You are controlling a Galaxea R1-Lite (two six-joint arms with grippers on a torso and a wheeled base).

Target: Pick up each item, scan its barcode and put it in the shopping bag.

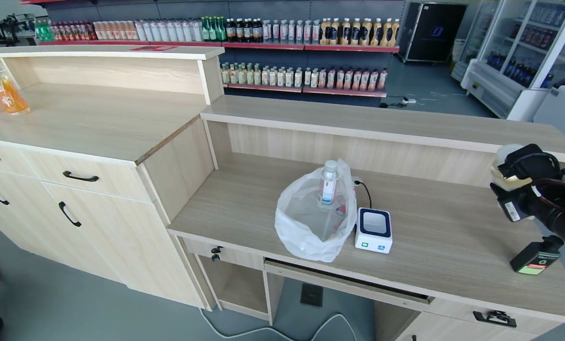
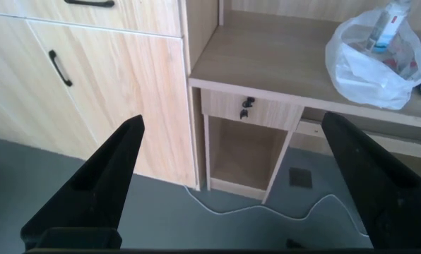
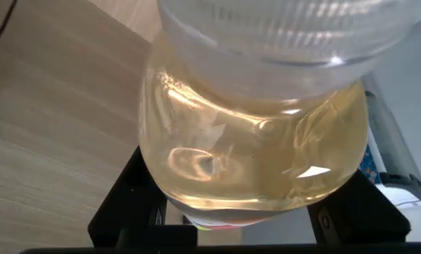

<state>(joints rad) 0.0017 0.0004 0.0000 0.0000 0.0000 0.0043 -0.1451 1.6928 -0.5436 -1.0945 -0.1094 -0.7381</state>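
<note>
pale wood counter [image 1: 453,237] in two levels, the higher block at left and the lower desk at right. far left, on the higher block, an orange bottle [image 1: 5,92] stands upright. left gripper [image 2: 232,120]: released, its two dark fingers [image 2: 101,187] spread wide, hanging high over the grey floor, left of the desk and in front of the cabinet doors. mid-desk: a white plastic bag [image 1: 306,227], mouth open upward, with a clear bottle [image 1: 329,182] standing upright inside it. just right of the bag, with the bag's side against it, sits a white scanner [image 1: 374,229], window facing up; a black cable [image 1: 365,189] leaves its far side. far right: right gripper [image 1: 519,173], raised above the desk near its right end, well apart from the scanner. it is clenched on a yellow bottle [image 1: 503,182]; in the right wrist view the bottle [image 3: 260,141] of pale yellow liquid sits between the two black fingers [image 3: 122,208]. near right, below that gripper, a dark bottle [image 1: 536,255] with a green and red label lies tilted on the desk close to its near edge. far background: shelves [image 1: 306,47] of drinks.
</note>
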